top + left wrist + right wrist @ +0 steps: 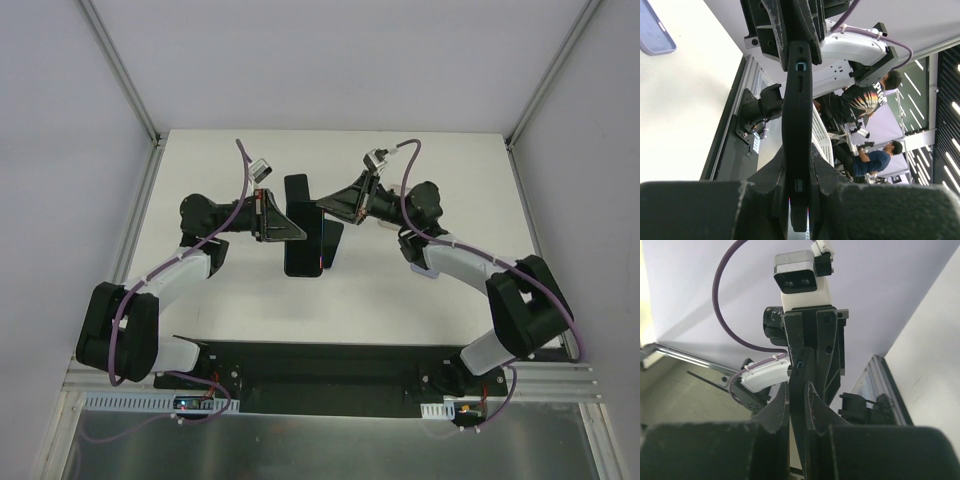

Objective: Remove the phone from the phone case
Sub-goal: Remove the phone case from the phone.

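Left gripper (799,162) fingers crowd the bottom of the left wrist view, clamped on the thin edge of a dark phone case (797,115). That edge runs from 6 to 12 o'clock, away from the camera, to the right gripper (794,37), which pinches the far side at 12. A charging-port cutout and a row of speaker holes show on the edge, so this looks like a short end, with each gripper holding one long side. The table (685,125) lies off at 9 o'clock, apart from the case, so the case hangs in the air with its faces level. At 10 o'clock a flat grey-blue slab (655,30) lies on the table.

From the right wrist, the right gripper's fingers are closed on the same thin edge. It runs up to 12 o'clock, where the left gripper and its wrist camera (800,277) face back.

From the top camera, the phone (303,245) shows as a black slab between the grippers, its long axis on the 12 to 6 line. The left gripper meets it at 9 o'clock and the right at about 1 o'clock, so neither arm is nearer. Both arms reach inward with elbows out and wrists rolled on their sides. From this height I cannot tell whether the phone sits fully in the case.

With both long sides pinched, any peel would have to run across the short axis, along 9 to 3. One gripper would need to shift to the case rim alone.
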`<state>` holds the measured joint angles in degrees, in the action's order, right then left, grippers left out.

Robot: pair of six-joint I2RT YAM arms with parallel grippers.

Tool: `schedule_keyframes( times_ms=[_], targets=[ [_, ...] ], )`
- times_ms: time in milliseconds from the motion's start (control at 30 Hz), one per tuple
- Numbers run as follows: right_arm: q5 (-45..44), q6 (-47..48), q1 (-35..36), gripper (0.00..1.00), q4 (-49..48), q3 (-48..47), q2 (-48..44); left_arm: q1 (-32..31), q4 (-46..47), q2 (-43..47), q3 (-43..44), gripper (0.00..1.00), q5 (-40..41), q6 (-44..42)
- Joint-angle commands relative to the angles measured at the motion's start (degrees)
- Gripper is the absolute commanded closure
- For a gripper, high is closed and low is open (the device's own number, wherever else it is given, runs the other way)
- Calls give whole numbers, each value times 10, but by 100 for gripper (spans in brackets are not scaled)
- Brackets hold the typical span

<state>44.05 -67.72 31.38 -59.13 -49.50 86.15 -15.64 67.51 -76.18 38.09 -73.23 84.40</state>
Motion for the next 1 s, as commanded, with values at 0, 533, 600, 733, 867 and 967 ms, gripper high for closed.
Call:
schedule_keyframes(
  times_ms=[0, 533, 600, 733, 867, 967],
  targets=[
    [-26, -196, -6, 99, -286, 5, 58, 5, 51, 21, 9, 100, -8, -23],
    [-167, -252, 54, 99, -287, 44, 31, 5, 276, -56, 40, 100, 9, 92],
    [-175, -255, 61, 98, -288, 39, 38, 5, 284, -52, 45, 100, 11, 100],
    [-184, -258, 65, 99, -287, 19, 45, 5, 288, -35, 60, 100, 11, 107],
    [-183, -263, 65, 99, -288, -14, 51, 5, 288, -13, 78, 100, 6, 107],
    [-182, -271, 65, 99, -287, -40, 56, 5, 288, -2, 85, 100, -3, 103]
  ],
)
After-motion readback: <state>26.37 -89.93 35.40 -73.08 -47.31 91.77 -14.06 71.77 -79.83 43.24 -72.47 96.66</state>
